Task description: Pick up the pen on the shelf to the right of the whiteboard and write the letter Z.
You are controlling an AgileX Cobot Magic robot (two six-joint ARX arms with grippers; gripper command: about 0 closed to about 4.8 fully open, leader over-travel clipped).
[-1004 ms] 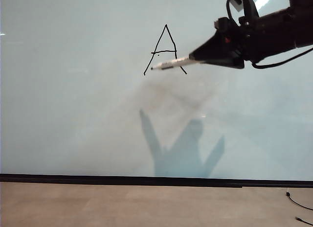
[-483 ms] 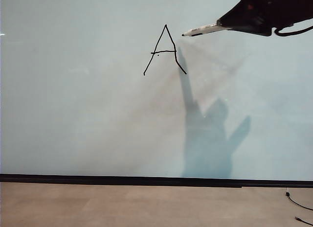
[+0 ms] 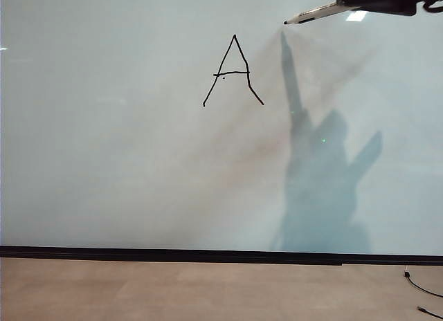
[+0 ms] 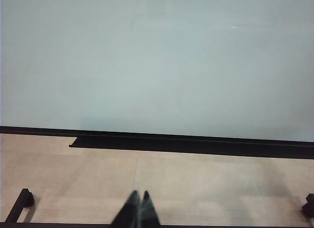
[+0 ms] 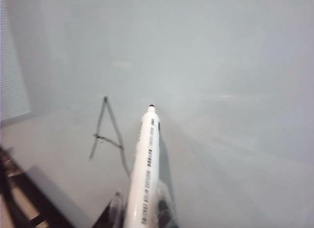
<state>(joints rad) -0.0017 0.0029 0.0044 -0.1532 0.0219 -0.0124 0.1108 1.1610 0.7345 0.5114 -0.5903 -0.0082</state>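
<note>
Exterior view: right gripper [image 3: 346, 4], at 1 o'clock of the frame, clenches the slim whitish-grey pen [image 3: 313, 15]; its dark tip points toward 8 o'clock, right of the black hand-drawn letter A [image 3: 234, 72] on the glossy pale whiteboard [image 3: 104, 162]. No Z yet; pickup done, writing remains.

Left wrist view: left gripper [image 4: 139, 208] closed, empty, over tan floor [image 4: 196, 184].

Right wrist view: pen tip near the board; contact unclear. Nothing blocks it.

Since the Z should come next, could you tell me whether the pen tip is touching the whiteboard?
Cannot tell. In the exterior view the pen, held by the right gripper, nearly meets its shadow on the whiteboard; neither view plainly shows contact or gap.
</note>
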